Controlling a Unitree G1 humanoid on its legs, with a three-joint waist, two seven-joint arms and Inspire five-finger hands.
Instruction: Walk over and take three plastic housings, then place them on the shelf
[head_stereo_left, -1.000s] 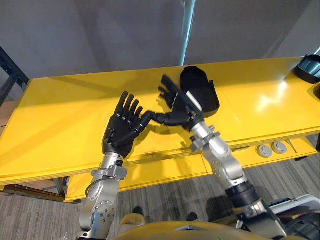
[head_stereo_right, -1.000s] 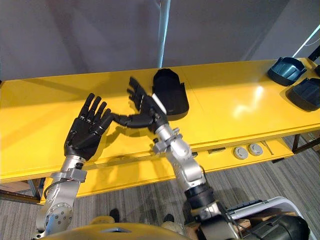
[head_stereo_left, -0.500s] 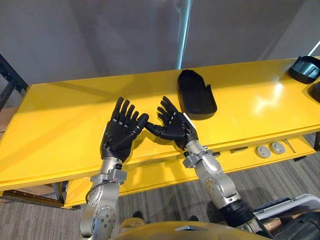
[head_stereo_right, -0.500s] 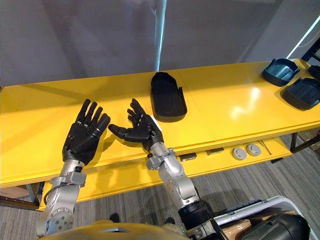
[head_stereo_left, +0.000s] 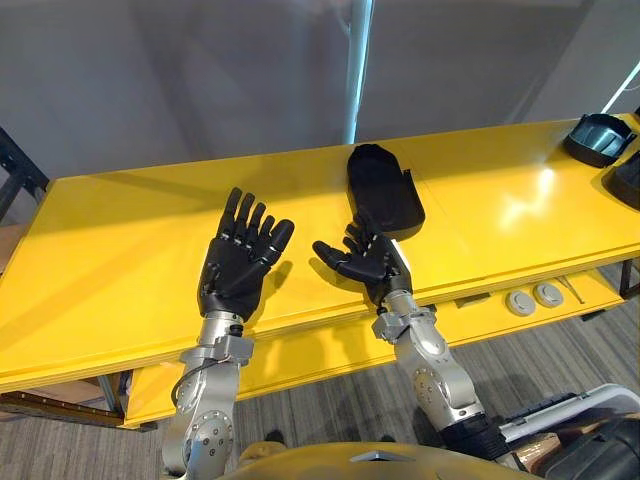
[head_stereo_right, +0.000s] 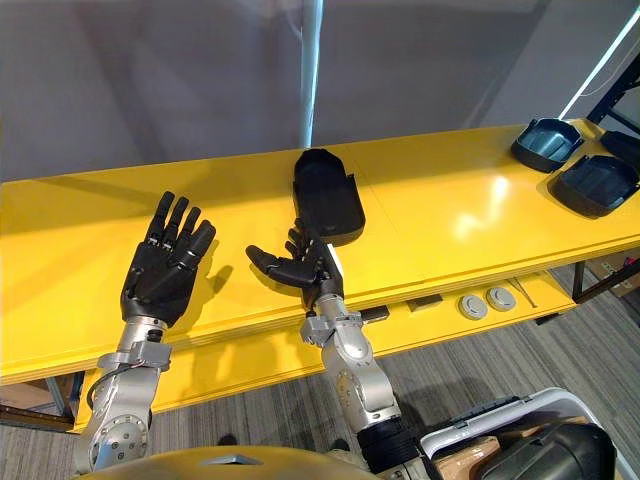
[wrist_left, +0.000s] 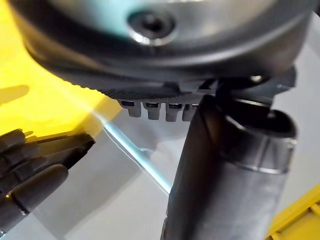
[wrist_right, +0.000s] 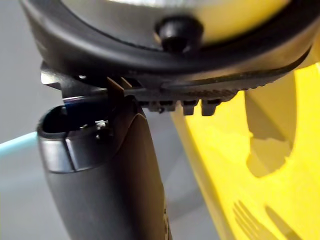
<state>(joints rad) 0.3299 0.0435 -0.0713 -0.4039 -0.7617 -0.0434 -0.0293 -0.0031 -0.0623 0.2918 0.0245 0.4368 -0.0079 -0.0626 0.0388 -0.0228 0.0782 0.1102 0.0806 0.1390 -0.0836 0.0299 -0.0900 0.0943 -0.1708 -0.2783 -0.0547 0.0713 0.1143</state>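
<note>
A black plastic housing (head_stereo_left: 382, 188) lies on the yellow table (head_stereo_left: 120, 250), near its middle and towards the back. My right hand (head_stereo_left: 368, 262) hovers open just in front of the housing, fingers spread, holding nothing. My left hand (head_stereo_left: 238, 264) is raised open over the table to the left, palm down, also empty. Three more dark housings (head_stereo_right: 548, 143) (head_stereo_right: 594, 183) rest at the table's far right end.
A grey wall rises behind the table with a pale vertical strip (head_stereo_left: 355, 70). Two round silver fittings (head_stereo_right: 480, 302) sit on the lower ledge at the front right. A dark shelf frame (head_stereo_left: 18, 175) stands at the far left. Grey carpet (head_stereo_left: 330, 400) lies below.
My right hand has drawn back from the black housing towards the table's front edge and parted from the left hand. The camera has shifted slightly, showing more of the right end.
</note>
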